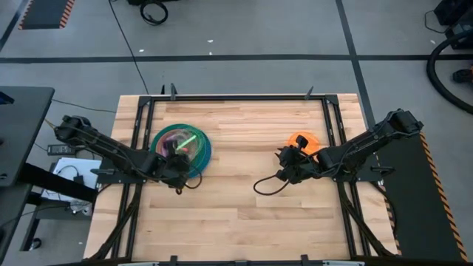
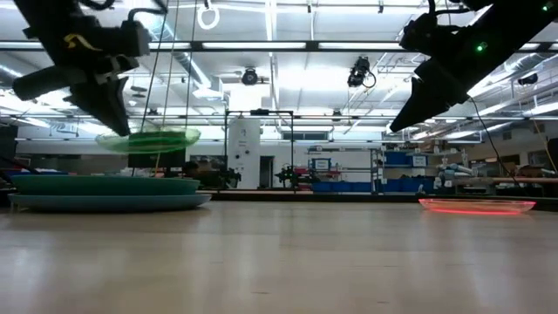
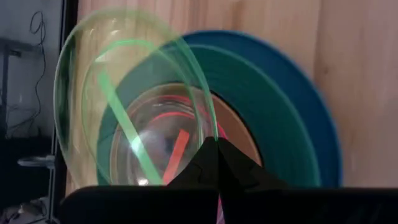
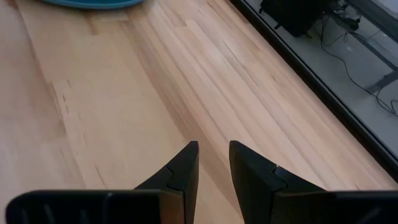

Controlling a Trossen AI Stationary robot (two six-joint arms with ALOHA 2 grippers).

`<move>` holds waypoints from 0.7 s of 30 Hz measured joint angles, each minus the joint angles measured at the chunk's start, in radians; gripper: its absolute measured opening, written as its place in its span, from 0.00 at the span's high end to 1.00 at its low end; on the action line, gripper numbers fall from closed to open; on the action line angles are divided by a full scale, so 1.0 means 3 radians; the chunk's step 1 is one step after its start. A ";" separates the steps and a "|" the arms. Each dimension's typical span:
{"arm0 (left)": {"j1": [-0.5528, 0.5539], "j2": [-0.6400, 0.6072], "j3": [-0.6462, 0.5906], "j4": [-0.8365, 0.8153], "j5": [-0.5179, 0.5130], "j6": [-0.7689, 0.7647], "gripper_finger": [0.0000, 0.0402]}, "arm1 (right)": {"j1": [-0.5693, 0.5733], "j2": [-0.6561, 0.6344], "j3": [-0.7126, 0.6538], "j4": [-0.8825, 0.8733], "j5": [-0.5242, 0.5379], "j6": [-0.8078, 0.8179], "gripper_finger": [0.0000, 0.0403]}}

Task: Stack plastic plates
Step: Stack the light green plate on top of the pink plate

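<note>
Low view shows the left gripper (image 2: 118,122) raised over the stack of plates (image 2: 105,190), fingers pinching the lime plate (image 2: 148,139) level. The right gripper (image 1: 284,164) hangs beside the orange plate (image 1: 303,140) on the table (image 1: 244,214), fingers slightly spread.

Lime plate (image 2: 148,139) above plate stack (image 2: 109,192)

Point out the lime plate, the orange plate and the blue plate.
lime plate (image 2: 148,139), low view: middle of its edge-on disc.
orange plate (image 1: 302,140), high view: its visible centre.
blue plate (image 3: 314,112), left wrist view: its outer rim.
</note>
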 joint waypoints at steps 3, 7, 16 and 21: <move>0.0000 -0.0035 -0.0117 -0.0043 -0.0003 -0.0120 1.00 | -0.0010 0.0000 0.0001 0.0047 -0.0022 -0.0032 0.75; 0.0000 -0.0029 -0.0179 0.0002 -0.0001 -0.0180 1.00 | -0.0014 0.0000 0.0000 0.0041 -0.0026 -0.0033 0.75; 0.0038 -0.0029 -0.0179 0.0005 0.0007 -0.0461 1.00 | -0.0014 0.0000 0.0001 0.0060 -0.0031 -0.0034 0.75; 0.0218 -0.0028 -0.0179 0.0026 0.0198 -0.0814 1.00 | -0.0015 0.0000 0.0001 0.0088 -0.0030 -0.0056 0.75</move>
